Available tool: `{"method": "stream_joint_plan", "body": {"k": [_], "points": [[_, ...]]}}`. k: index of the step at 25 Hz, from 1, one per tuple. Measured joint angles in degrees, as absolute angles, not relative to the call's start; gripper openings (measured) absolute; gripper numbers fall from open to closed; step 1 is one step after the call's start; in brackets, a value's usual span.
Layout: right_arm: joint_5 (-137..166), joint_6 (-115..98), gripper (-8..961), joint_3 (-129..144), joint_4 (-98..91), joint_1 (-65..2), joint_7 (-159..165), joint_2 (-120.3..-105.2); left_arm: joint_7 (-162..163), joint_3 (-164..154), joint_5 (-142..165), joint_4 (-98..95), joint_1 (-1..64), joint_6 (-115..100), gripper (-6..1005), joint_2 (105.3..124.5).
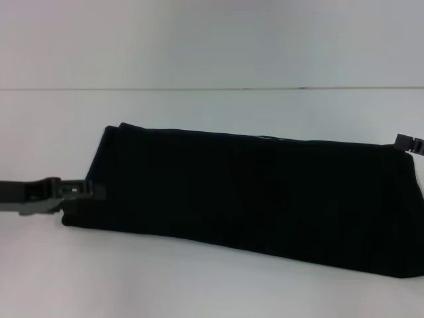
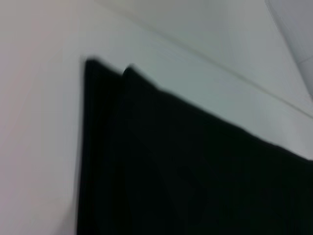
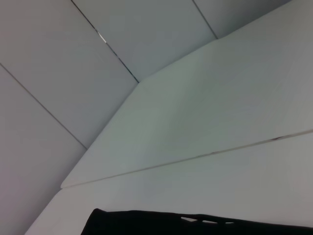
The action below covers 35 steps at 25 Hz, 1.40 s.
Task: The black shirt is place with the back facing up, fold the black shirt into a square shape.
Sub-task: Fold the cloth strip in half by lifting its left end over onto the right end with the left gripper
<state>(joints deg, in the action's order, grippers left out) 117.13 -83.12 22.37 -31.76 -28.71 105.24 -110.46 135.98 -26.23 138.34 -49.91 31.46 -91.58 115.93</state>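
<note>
The large soft black fabric shirt [image 1: 252, 199] lies folded as a long band on the white tabletop [image 1: 199, 285]. The left claw [image 1: 83, 190] hovers open over its left end, likely for folding it across; the right claw [image 1: 407, 142] sits at the far right corner, grip unclear.

Even, diffuse light washes the white tabletop [image 1: 212, 278] nearly to glare, with barely any cast shadow. The black shirt [image 1: 252, 199] reads as a flat dark mass, its folds lost. The left wrist view is smeared with blur along the cloth's edges; the head view is soft throughout.
</note>
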Motion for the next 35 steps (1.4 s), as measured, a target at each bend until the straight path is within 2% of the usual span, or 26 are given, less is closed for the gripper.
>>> {"method": "stream_joint_plan", "body": {"k": [8, 35], "points": [[117.0, -82.4, 915, 22.2, -32.2, -29.3, 105.8, -110.11, 144.2, -26.0, 143.4, -44.2, 34.0, -91.7, 945, 114.65], [116.9, -79.8, 913, 20.7, -32.5, -31.6, 106.0, -109.92, 161.5, -25.8, 144.9, -38.4, 34.9, -84.5, 943, 114.32]]}}
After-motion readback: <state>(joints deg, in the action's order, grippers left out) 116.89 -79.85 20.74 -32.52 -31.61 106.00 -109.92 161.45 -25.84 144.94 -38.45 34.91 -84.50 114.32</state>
